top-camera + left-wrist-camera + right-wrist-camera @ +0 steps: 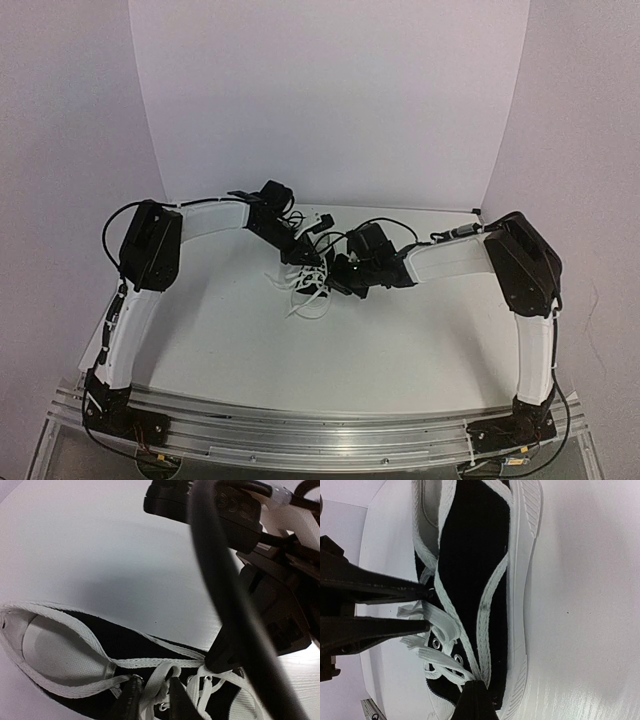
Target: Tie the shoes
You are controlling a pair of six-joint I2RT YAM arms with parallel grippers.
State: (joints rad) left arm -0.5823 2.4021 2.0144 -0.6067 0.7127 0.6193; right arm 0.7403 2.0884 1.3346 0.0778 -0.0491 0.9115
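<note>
Centrally, my left gripper (152, 700) straddled a white lace (159, 680) over the black sneaker (475, 575); my right gripper (477, 692), pressed together, touched the sneaker's laced front.

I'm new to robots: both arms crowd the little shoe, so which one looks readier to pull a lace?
Probably the left gripper: its fingertips straddle a white lace by the sneaker opening. The right gripper is shut.
</note>
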